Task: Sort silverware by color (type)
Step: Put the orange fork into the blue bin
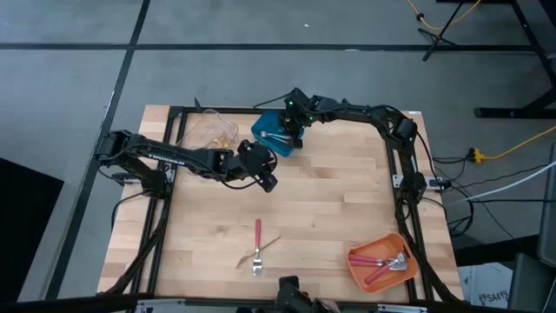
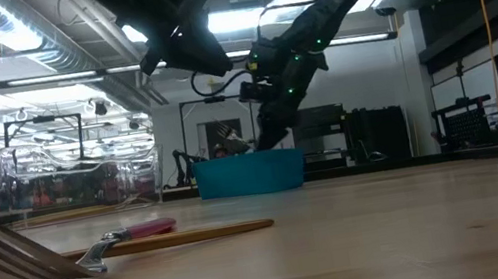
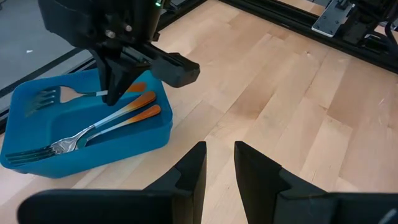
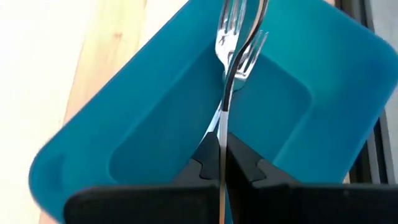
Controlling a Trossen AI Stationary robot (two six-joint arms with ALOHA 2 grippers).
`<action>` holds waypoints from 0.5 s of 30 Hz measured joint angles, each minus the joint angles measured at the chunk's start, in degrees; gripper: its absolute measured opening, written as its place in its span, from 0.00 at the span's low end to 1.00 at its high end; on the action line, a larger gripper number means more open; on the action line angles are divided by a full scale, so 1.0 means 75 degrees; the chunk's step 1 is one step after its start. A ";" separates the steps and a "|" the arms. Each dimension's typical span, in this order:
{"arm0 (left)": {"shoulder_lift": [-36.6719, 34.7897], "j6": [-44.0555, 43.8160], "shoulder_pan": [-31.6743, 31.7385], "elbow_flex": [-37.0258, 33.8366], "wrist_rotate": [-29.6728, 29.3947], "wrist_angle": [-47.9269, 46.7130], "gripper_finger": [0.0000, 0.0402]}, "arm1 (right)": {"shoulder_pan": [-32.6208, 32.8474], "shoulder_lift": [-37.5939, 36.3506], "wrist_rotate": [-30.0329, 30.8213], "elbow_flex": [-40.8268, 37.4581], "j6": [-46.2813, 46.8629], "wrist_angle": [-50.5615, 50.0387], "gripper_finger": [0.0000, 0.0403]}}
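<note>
My right gripper (image 1: 287, 132) hangs over the blue bin (image 1: 271, 130) and is shut on an orange-handled silver fork (image 3: 43, 99). Two more orange-handled forks (image 3: 99, 127) lie flat on the bin's floor. My left gripper (image 3: 220, 168) is open and holds nothing; it hovers over bare table just near of the blue bin (image 3: 155, 134). A red-handled fork (image 1: 257, 236) and an all-gold fork (image 1: 259, 253) lie flat on the table near its near edge, the gold one crossing the red fork's head end. My right gripper pinches the fork between its two fingers at the thin neck (image 4: 222, 134), where the silver stem meets the orange handle (image 3: 138, 87). The fingers come from above, pointing down, and lie across the fork. The fork is held above the bin's rim, tines (image 4: 231, 25) tilted up and pointing away from the fingers.
A clear bin (image 1: 211, 132) with gold utensils stands left of the blue bin at the far edge. An orange bin (image 1: 382, 261) with red-handled utensils sits at the near right corner. A black frame (image 1: 174, 113) edges the table. Bare wood lies across the table's middle.
</note>
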 joint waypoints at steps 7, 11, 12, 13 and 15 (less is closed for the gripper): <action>0.0000 0.0000 0.0000 0.0000 0.0000 0.0000 0.19 | -0.0001 0.0000 0.0005 0.0000 -0.0528 -0.0261 0.00; 0.0000 0.0000 0.0000 0.0000 0.0000 0.0000 0.19 | -0.0001 0.0000 0.0006 0.0000 -0.0528 -0.0235 0.00; 0.0000 0.0000 0.0000 0.0000 0.0000 0.0000 0.19 | -0.0001 0.0000 0.0006 0.0000 -0.0528 -0.0232 0.00; 0.0000 0.0000 0.0000 0.0000 0.0000 0.0000 0.19 | -0.0001 0.0000 0.0006 0.0000 -0.0528 -0.0235 0.00; 0.0000 0.0000 0.0000 0.0000 0.0000 0.0000 0.19 | 0.0000 0.0000 0.0009 -0.0003 -0.0528 -0.0236 0.00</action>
